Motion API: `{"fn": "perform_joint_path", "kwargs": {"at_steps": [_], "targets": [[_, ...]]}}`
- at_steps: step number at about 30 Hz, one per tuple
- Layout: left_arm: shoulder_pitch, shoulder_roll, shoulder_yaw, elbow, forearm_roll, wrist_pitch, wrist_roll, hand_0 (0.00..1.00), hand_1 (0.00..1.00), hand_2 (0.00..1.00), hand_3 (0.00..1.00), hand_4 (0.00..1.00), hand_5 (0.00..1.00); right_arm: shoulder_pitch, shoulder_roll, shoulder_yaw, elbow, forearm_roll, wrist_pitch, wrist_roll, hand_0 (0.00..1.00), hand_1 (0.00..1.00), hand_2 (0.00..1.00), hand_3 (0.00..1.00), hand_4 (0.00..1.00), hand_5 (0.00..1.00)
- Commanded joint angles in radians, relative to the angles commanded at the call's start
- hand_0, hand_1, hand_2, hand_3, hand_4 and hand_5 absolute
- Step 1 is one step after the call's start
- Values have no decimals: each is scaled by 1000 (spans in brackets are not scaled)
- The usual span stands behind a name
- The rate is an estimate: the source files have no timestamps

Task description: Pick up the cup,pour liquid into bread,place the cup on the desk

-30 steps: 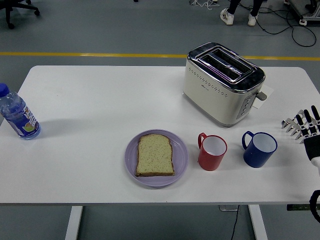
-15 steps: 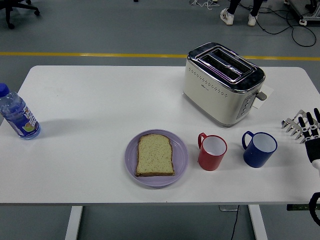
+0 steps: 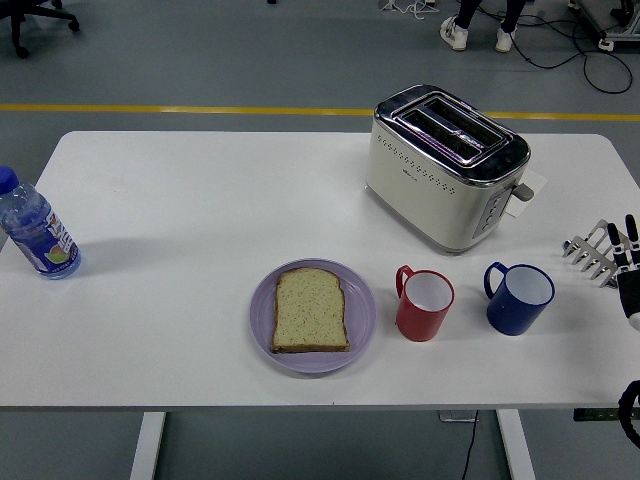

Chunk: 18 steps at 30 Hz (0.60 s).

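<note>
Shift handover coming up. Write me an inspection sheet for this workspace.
Surface: white table, no spills seen.
Job's things: red cup and blue cup upright, side by side right of the purple plate; bread slice lies on the plate.
Clutter: toaster behind the cups; water bottle at the left edge.
Hands: right hand at the right edge, fingers spread, holding nothing; left nothing seen.
Cables: on the floor beyond the table, top right.
Surroundings: grey floor, yellow line, a person's feet at the top.
</note>
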Motion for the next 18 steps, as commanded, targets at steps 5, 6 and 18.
{"fn": "perform_joint_path", "kwargs": {"at_steps": [5,6,18], "targets": [[-6,0,-9,-1,3,0,0,635,646,656,552,323,841,5,1,8,6,5,0,1,644,584,649,622,590,318],[-9,1,-12,-1,4,0,0,635,646,656,552,323,841,7,1,7,6,6,0,1,644,584,649,622,590,318],[-26,2,-28,-1,8,0,0,635,646,656,553,323,841,19,4,9,8,10,-33,-4,633,560,640,618,586,295]]}}
